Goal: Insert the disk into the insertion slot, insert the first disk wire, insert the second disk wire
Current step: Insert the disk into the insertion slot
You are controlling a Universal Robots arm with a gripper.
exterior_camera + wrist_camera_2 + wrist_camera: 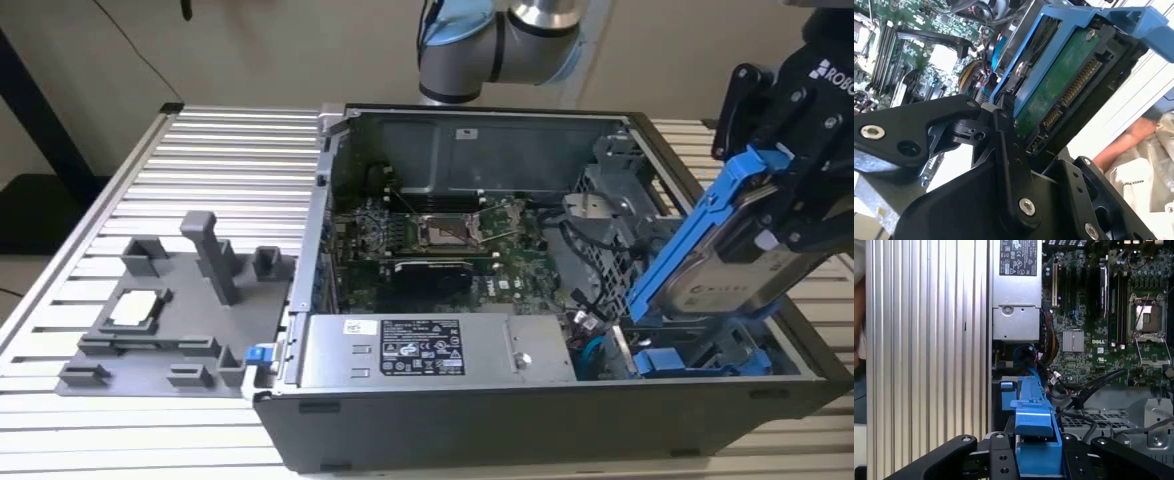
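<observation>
My black gripper (790,190) is clenched on the silver-grey disk (721,268) in its blue plastic caddy, tilted above the blue-guided grey metal insertion slot (674,362) at the exterior view's four o'clock.

My tool (785,195) holds the disk (721,255) tilted over the insertion slot (694,362), inside the computer case (441,425) on the worktop (214,150).

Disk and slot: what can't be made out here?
- Insertion slot, exterior view: the disk covers its mouth; depth of entry unclear.
- Gripper, exterior view: cut off by the picture's edge.
- Cables, first wrist view: which are the disk wires cannot be told.
</observation>
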